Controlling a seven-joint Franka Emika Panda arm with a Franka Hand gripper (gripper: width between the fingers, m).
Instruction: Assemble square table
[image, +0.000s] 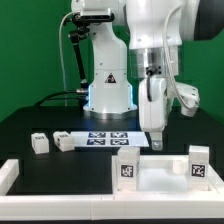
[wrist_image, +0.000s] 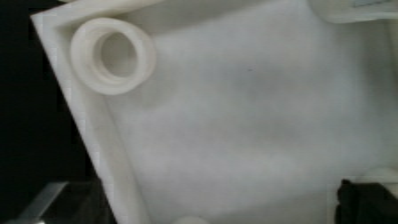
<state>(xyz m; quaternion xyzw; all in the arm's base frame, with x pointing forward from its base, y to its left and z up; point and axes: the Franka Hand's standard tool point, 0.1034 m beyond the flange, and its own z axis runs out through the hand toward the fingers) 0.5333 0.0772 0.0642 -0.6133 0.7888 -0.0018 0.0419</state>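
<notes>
Black tabletop (image: 30, 125), spread claw (image: 157, 142) over white square panel (image: 160, 176), loose legs (image: 38, 143) aside.

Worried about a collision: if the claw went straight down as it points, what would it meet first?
Probably the white square panel under the open claw; it fills the wrist view, though depth is unclear.

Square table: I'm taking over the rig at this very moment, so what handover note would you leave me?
Gripper: open, holding nothing, low over the panel.
Panel: lies flat; the wrist view shows one empty socket.
Two upright legs stand at the panel; seated or not, cannot tell.
Two loose legs lie to the exterior view's left, beside the marker board.
Done: nothing certain. Left: fit the loose legs, check the upright ones.
</notes>
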